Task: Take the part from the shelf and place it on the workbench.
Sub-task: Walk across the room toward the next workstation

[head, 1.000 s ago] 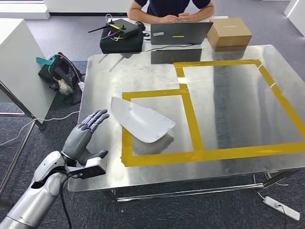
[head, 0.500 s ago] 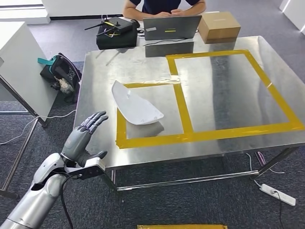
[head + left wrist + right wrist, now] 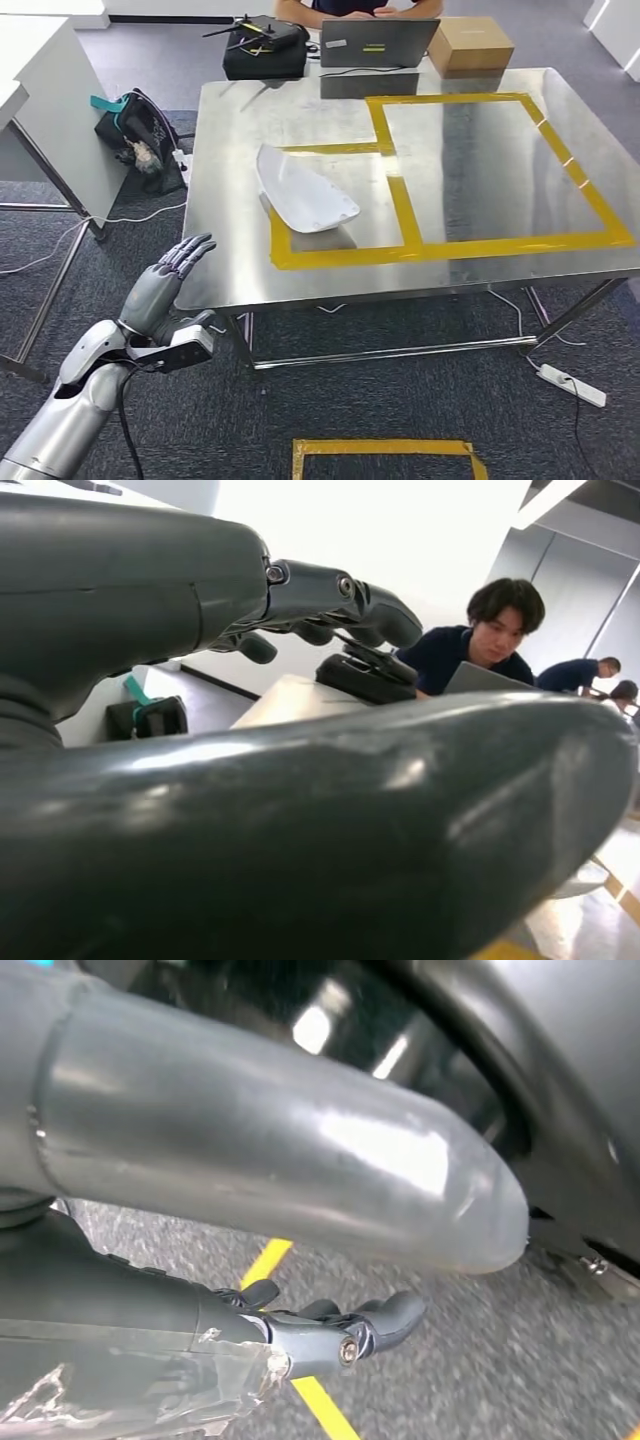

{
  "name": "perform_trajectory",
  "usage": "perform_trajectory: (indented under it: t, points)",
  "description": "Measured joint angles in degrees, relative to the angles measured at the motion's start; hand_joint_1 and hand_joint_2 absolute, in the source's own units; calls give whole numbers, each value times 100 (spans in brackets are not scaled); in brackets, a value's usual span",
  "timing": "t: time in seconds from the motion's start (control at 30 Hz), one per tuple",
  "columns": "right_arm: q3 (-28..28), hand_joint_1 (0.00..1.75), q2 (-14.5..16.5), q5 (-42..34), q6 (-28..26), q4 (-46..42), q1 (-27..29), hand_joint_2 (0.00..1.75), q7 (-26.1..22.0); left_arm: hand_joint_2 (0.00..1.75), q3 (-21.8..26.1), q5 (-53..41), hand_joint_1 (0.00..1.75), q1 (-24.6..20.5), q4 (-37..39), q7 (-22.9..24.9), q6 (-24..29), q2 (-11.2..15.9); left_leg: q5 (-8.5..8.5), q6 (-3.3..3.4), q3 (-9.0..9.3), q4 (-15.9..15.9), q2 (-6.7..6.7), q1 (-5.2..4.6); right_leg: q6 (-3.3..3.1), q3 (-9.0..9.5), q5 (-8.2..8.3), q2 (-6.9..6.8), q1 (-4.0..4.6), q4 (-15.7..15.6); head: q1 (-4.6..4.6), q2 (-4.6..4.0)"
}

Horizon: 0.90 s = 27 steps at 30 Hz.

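Part (image 3: 306, 195): white curved shell, lying flat on the tabletop (image 3: 483, 160), mostly inside the smaller rectangle of yellow tape (image 3: 407, 215), far tip reaching over the rectangle's left corner, near edge just short of the front strip. Touched by nothing, well apart from both arms. Judged as set down, so the placing step looks done and the release stage reached; shelf out of sight, nothing being carried. Next move, by this reading: little beyond drawing the arm clear without brushing the tabletop edge, or, if the part is meant to sit fully within the tape, reaching back in and nudging it inward off the corner. Left robot hand (image 3: 162, 285): wide, fingers stretched forward and spread, thumb out to the side, holding nothing, hovering off the tabletop's near-left corner, above its level, over the carpet. Right robot hand (image 3: 302, 1335): hanging low above grey carpet and a yellow floor line, fingers extended and apart, nothing in them. Containers further out: cardboard box (image 3: 469, 45) at the far side of the tabletop, flaps closed, contents hidden; black case (image 3: 264, 55) beyond the far-left corner, with a dark device with thin antennas on top, inside not visible; dark bag (image 3: 140, 135) with a teal strap on the floor to the left, mouth partly open, contents too jumbled to tell. Between case and box a laptop (image 3: 373, 42), with a person (image 3: 355, 8) seated behind it. On the floor under the right end, a power strip (image 3: 571, 385).
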Motion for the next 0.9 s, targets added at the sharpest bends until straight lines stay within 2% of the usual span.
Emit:
perform_trajectory:
  t: [0.03,0.07,0.1,0.13,0.17,0.2,0.23,0.27,0.3,0.33,0.4,0.43,0.47,0.5,0.53,0.57,0.6,0.63,0.67,0.7,0.73,0.77,0.8,0.83,0.87,0.9]
  points:
    - [0,0,-2,0,2,0,-1,0,0,0,1,-2,0,2,2,4,-4,4,65,27,-80,1,1,-11,-1,-106,-300,0,9,393,7,0]
    - [0,0,-2,0,5,0,-4,0,-1,0,1,-3,0,5,5,5,-7,5,133,38,-167,3,1,-25,-4,-185,-514,2,17,790,12,0]
    - [0,0,-4,0,8,0,-8,0,-1,0,1,-6,0,9,8,8,-10,5,204,43,-258,7,1,-42,-15,-208,-596,2,29,1086,18,0]
    - [0,0,-6,0,11,0,-12,0,-1,0,1,-9,0,14,10,10,-11,6,274,43,-348,10,1,-56,-33,-140,-536,2,42,1195,19,0]
    - [0,0,-9,0,13,0,-12,0,-1,0,1,-13,0,17,11,15,-11,7,341,39,-433,14,1,-68,-60,32,-388,2,58,1099,19,0]
    - [0,0,-14,0,13,0,-14,0,-1,0,1,-16,0,18,12,21,-11,7,405,31,-506,17,-1,-76,-95,305,-232,2,78,807,18,0]
    - [0,0,-23,1,14,0,-20,0,-1,0,1,-19,0,19,12,26,-11,8,463,17,-564,22,-2,-86,-137,634,-184,2,100,379,18,0]
    - [0,0,-31,1,14,-1,-30,0,-3,0,2,-21,0,18,12,33,-11,9,514,-4,-604,28,-1,-95,-164,953,-222,2,116,-70,16,0]
    - [0,0,-39,1,14,-1,-42,0,-5,0,2,-23,0,16,12,41,-11,10,567,-29,-627,29,2,-99,-181,1161,-295,6,133,-406,12,0]
    - [0,0,-45,1,15,-2,-51,0,-7,0,2,-28,0,13,12,50,-13,12,621,-59,-640,25,7,-97,-194,1262,-368,11,149,-604,11,0]
    - [0,0,-51,0,21,-1,-55,0,-7,0,1,-38,0,15,12,66,-17,11,695,-128,-660,17,11,-79,-242,1214,-314,10,155,-663,14,0]
    - [-1,0,-58,0,24,0,-54,0,-5,0,1,-42,0,20,13,72,-20,14,616,-166,-694,62,7,-71,-287,1166,-256,0,148,-666,10,0]
    - [-1,0,-66,0,26,1,-56,0,-3,0,2,-44,0,25,13,76,-24,19,425,-202,-751,195,3,-63,-330,1115,-184,-9,135,-677,-6,0]
    - [-2,0,-72,0,28,2,-56,0,-1,0,3,-46,0,29,13,81,-26,27,133,-234,-835,443,0,-52,-361,1049,-101,-16,122,-682,-25,0]
    - [-2,0,-78,0,27,2,-57,0,-1,0,3,-49,0,30,14,86,-28,34,-195,-265,-933,793,0,-42,-379,966,-20,-15,121,-679,-45,0]
    - [-2,0,-79,0,28,2,-56,0,0,0,4,-50,0,33,14,89,-29,38,-444,-288,-1019,1182,0,-30,-381,877,62,-14,120,-673,-58,0]
    - [-2,0,-79,0,29,2,-52,0,1,0,4,-51,0,38,15,91,-30,39,-561,-307,-1062,1504,1,-18,-374,772,141,-15,119,-667,-60,0]
    - [-2,0,-79,0,30,2,-48,0,1,0,3,-52,0,42,15,91,-31,40,-539,-322,-1042,1689,1,-7,-362,672,212,-18,117,-660,-60,0]
    - [-2,0,-80,0,31,2,-45,0,2,0,3,-52,0,46,16,91,-31,42,-405,-333,-930,1686,1,3,-346,573,280,-20,112,-648,-59,0]
    - [-2,0,-81,0,31,2,-45,0,1,0,4,-53,0,48,16,92,-31,44,-229,-343,-726,1495,1,12,-328,478,344,-22,102,-633,-59,0]
    - [-2,0,-83,0,31,2,-49,0,1,0,4,-53,0,46,16,92,-31,47,-108,-352,-454,1170,1,22,-304,397,401,-21,93,-611,-60,0]
    - [-2,0,-87,1,31,2,-54,0,-1,0,5,-54,0,41,16,93,-30,48,-86,-355,-155,771,-3,20,-275,323,453,-19,87,-589,-64,0]
    - [-2,0,-91,1,31,1,-60,0,-3,0,7,-54,0,33,15,93,-30,49,-139,-329,85,401,-8,14,-240,268,506,-16,85,-571,-65,0]
    - [-2,0,-95,2,29,1,-63,0,-5,0,8,-54,0,27,14,95,-29,49,-220,-288,228,142,-13,0,-205,231,564,-14,87,-567,-65,0]
    - [-2,0,-99,2,28,0,-62,0,-7,0,10,-55,0,25,13,96,-28,50,-269,-229,278,3,-18,-24,-168,206,628,-13,83,-584,-64,0]
    - [-2,0,-102,1,27,1,-54,0,-9,0,11,-55,0,29,13,98,-28,50,-248,-154,253,-46,-15,-37,-132,191,697,-12,75,-608,-63,0]
